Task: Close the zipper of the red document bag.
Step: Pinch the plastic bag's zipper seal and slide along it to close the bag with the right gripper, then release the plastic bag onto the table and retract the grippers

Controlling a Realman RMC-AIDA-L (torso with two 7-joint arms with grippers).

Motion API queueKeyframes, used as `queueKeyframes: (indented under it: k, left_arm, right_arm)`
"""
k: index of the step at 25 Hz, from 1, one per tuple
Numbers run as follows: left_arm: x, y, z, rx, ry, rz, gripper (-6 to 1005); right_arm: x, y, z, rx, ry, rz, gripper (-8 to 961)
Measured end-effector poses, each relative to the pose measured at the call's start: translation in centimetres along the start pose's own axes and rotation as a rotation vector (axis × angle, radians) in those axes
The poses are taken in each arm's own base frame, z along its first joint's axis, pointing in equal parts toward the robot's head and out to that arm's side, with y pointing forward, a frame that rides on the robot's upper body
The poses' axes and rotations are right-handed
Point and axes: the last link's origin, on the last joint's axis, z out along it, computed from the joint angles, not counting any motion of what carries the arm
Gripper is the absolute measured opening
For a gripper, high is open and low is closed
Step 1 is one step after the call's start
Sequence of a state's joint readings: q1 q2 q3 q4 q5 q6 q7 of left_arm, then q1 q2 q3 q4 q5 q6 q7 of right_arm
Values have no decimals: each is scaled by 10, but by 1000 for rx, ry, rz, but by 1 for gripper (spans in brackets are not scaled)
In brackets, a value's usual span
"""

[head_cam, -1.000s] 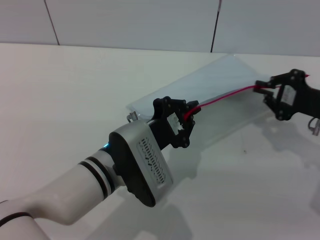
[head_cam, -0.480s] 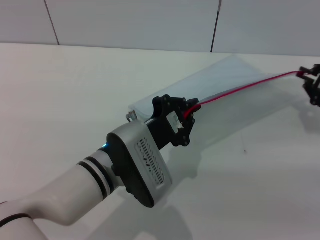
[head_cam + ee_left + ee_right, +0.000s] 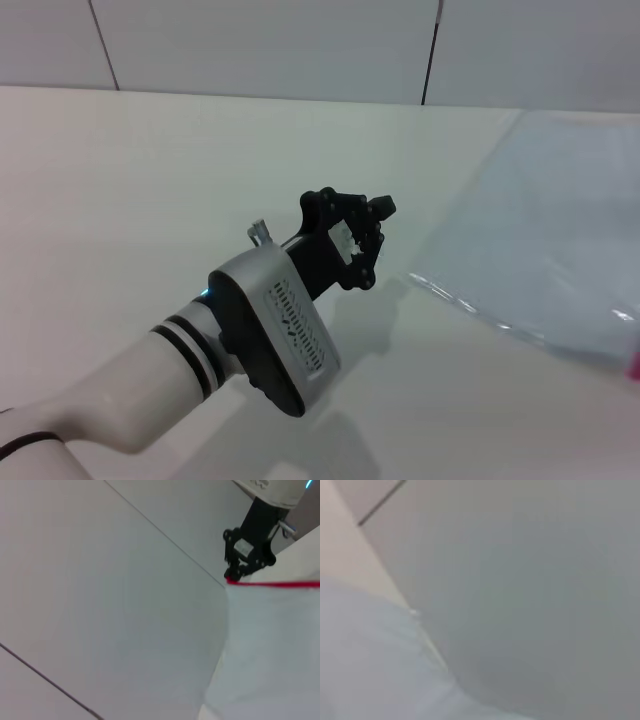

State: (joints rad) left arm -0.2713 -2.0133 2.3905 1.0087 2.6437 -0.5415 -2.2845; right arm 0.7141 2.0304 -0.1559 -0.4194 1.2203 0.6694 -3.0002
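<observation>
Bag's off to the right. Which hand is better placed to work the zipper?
Right, probably. The right hand sits at the end of the zipper; the left hand is apart from the red document bag.

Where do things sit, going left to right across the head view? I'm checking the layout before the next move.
left arm → left gripper → red document bag

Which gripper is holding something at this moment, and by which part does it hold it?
The right gripper pinches the document bag by the end of its red zipper, at the bag's corner. The left gripper holds nothing.
</observation>
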Motion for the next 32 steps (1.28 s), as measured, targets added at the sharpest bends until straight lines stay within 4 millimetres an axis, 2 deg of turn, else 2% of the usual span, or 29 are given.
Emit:
queueKeyframes:
  k: [4,7,8,11,13,16,20,21,24,27,32]
  left_arm:
    - [-2,-4,1,46,7,-23,33]
    - [-5,-13,1,105,12,-59,20]
    - [-9,-21,0,159,5,-108,16]
    - [-13,-30,-1,213,-1,-164,113]
    - [-18,-42,-3,282,6,-245,177]
    - [-26,-56,-9,364,22,-361,410]
    - [-46,-74,-23,454,65,-533,536]
    - [-51,-78,-27,469,84,-577,568]
    - [-66,-90,-40,508,142,-678,568]
    - [-73,-95,-49,548,169,-685,568]
    - [-76,-94,-54,614,185,-654,568]
  right_arm:
    - [-2,-3,-8,58,-79,113,170]
    - [2,-10,-18,163,-141,269,202]
    - [6,-9,-26,226,-176,374,213]
    - [9,-6,-34,275,-212,461,245]
    - [11,-3,-44,332,-266,543,325]
    - [9,6,-59,391,-361,635,445]
    - [0,19,-77,421,-486,710,644]
    - [-6,28,-83,418,-535,747,697]
    - [-11,35,-87,406,-573,782,780]
    - [-17,44,-90,385,-607,837,862]
    - [-21,58,-93,334,-626,971,862]
